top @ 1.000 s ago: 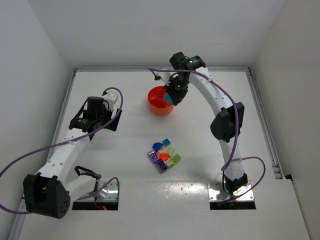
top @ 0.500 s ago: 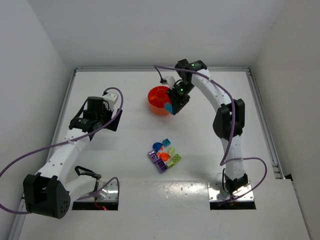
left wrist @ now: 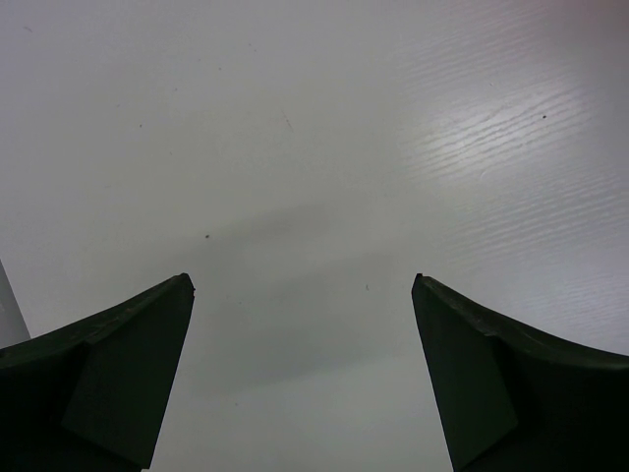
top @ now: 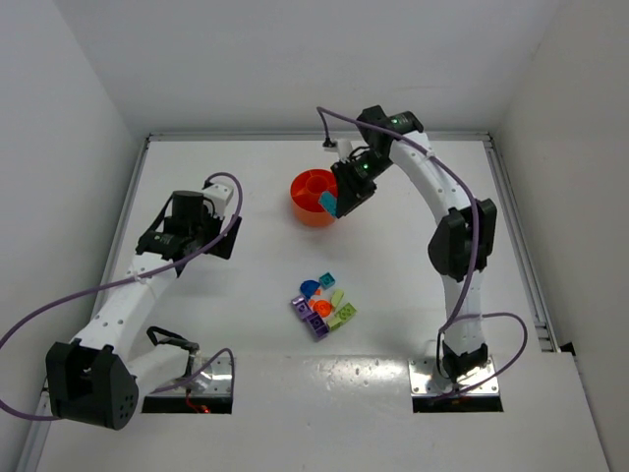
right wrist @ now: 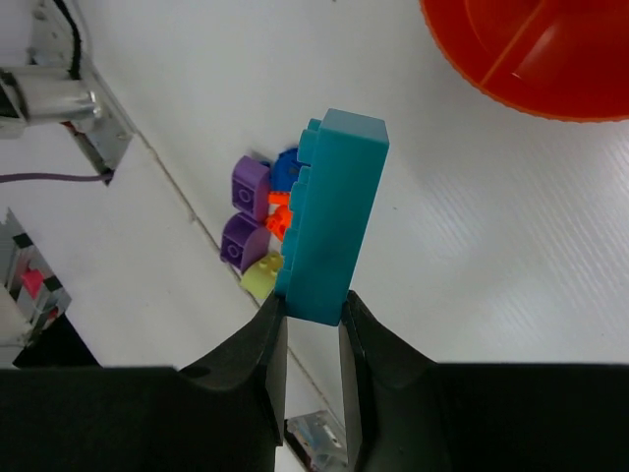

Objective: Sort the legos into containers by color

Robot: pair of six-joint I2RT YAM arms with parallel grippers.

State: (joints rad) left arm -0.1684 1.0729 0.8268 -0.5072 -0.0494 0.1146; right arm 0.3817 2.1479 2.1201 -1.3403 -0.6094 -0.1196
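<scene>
The right tool (right wrist: 313,310) pinches a teal lego (right wrist: 334,216) just beside the orange tray (top: 313,216), at its 4 o'clock. The other legos (top: 324,305) cluster at the tray's 6 o'clock. The left tool (left wrist: 303,282) hangs spread over the bench (left wrist: 295,118).

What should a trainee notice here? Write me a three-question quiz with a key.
1. True or false: the right jaws are shut on a teal brick.
2. The left jaws are: A) shut on a purple brick, B) open and empty, C) shut and empty.
3. Fill in: the loose legos lie clustered on the ___, outside the orange tray.
Key: 1 true; 2 B; 3 table.
</scene>
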